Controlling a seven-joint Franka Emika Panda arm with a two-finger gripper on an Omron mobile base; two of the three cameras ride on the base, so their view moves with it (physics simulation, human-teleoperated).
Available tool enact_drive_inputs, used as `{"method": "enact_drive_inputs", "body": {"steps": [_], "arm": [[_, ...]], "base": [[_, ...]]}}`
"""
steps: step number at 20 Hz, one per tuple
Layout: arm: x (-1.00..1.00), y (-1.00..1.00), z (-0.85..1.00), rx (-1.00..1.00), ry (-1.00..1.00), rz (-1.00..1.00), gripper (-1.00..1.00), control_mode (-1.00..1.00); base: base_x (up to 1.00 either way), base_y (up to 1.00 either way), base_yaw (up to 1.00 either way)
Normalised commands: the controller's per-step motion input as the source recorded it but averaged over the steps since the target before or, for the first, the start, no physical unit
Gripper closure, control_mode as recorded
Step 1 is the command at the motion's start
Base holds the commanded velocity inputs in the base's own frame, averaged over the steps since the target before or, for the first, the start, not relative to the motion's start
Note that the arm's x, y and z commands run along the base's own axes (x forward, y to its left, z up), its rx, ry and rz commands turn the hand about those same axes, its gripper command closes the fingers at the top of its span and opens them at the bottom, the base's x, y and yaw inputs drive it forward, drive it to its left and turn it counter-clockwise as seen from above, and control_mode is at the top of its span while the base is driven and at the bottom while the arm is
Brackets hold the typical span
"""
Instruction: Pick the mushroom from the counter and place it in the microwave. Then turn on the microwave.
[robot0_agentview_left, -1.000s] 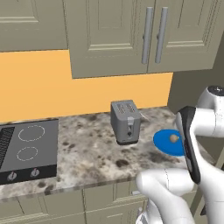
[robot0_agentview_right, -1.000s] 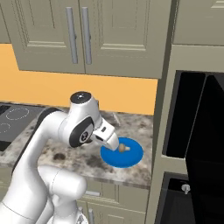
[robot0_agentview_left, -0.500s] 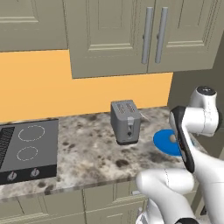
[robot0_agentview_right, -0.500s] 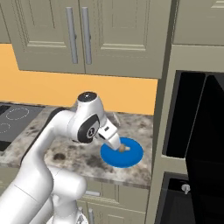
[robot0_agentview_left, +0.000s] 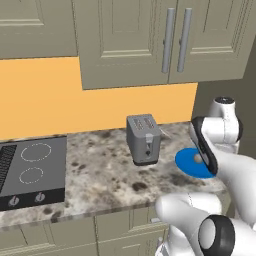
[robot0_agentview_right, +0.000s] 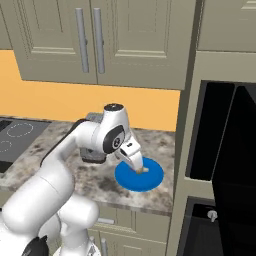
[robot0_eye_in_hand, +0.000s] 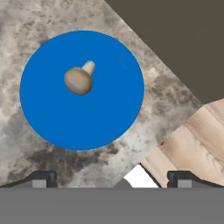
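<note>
A white robot arm holds its two-finger hand (robot0_eye_in_hand: 112, 177) above the speckled grey-brown marble-look bench (robot0_eye_in_hand: 26, 144), fingertips spread wide with nothing between them. Below and ahead of the hand, a tiny tan-beige mushroom (robot0_eye_in_hand: 79, 79) with a rounded cap and short pale stem lies on its side on a round blue plate (robot0_eye_in_hand: 105, 113); it sits off the plate's middle, on the side away from the fingertips and nearer the left one. In the hand view the left fingertip stands over bare bench just short of the plate, and the right one over the pale wood floor past the bench edge.

None of the task appears done: the mushroom (robot0_agentview_right: 140, 170) is untouched, the lift has yet to begin, and the hand looks to be lining up its approach. Left to do are the descent, the pinch, the carry, the placing and the switching on. The wide black built-in microwave (robot0_agentview_right: 227, 135) stands in the tall cabinet off to the hand's right in the right base view, its dark interior seemingly open.

The mushroom looks smooth, small and round, likely to roll on the flat plate if nudged. A silver-grey two-slot toaster (robot0_agentview_left: 144, 138) stands on the bench (robot0_agentview_left: 100, 175) to the hand's left, well clear of the plate (robot0_agentview_left: 187, 162).
</note>
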Motion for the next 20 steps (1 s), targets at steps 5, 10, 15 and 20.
{"method": "enact_drive_inputs", "body": {"steps": [5, 10, 15, 20], "arm": [[0.3, -0.17, -0.26, 0.05, 0.09, -0.05, -1.0, -1.0], [0.26, -0.1, -0.28, 0.05, 0.01, -0.02, -1.0, -1.0], [0.25, -0.11, -0.24, 0.06, 0.0, 0.0, -1.0, -1.0], [0.25, -0.08, -0.23, 0.04, 0.0, -0.01, -1.0, -1.0]], "base": [[0.0, 0.0, 0.0], [0.0, 0.0, 0.0], [0.0, 0.0, 0.0], [0.0, 0.0, 0.0]]}}
